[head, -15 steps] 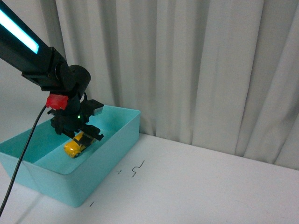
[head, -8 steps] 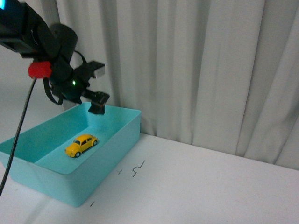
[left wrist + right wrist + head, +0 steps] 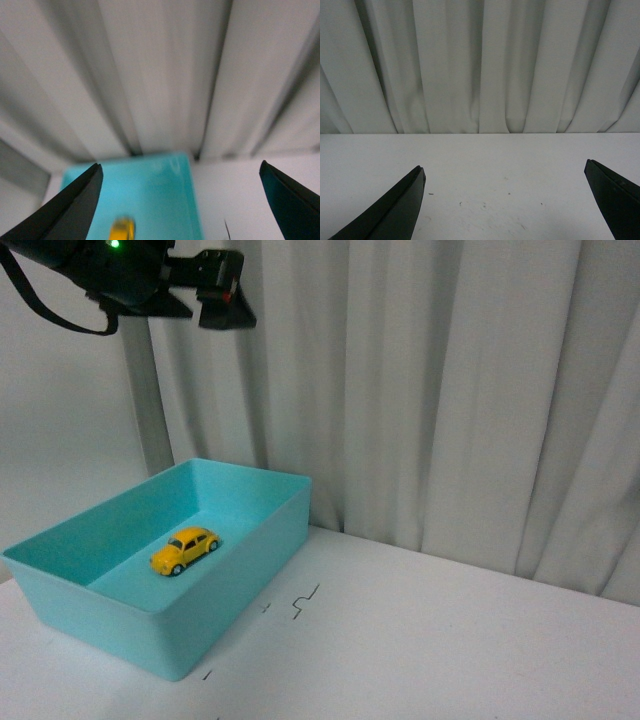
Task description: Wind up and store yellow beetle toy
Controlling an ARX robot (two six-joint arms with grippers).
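Storage step judged complete. The yellow beetle toy, glossy and rounded, rests on its wheels inside the bin, at 8 o'clock in the front view. The bin is smooth turquoise plastic, rectangular. The left gripper hangs at 11 o'clock, jaws apart, empty; the right gripper is likewise spread. Next move likely requires only parking both arms clear.

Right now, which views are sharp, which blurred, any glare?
Front view: sharp, soft even light, no glare; yellow beetle toy crisp in the turquoise bin. Left wrist view: blurred throughout, the toy just a yellow smear, curtain folds soft. Right wrist view: sharp, specks on the white table readable.
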